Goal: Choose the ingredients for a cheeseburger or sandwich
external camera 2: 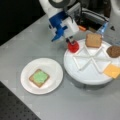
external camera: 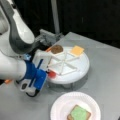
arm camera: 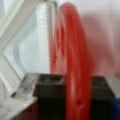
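Claw [external camera 2: 70, 42] clamped on the red tomato disc [external camera 2: 73, 46].
Disc stands on edge — upright at wrist view centre [arm camera: 72, 70] — over the divided tray's [external camera 2: 87, 77] left rim.

I was working in a lab, not a kitchen: the grey surface [external camera 2: 30, 40] stood against black curtain backdrop behind it, a metal post [external camera: 55, 16] rose at its far edge, and the food on it was toy pieces.
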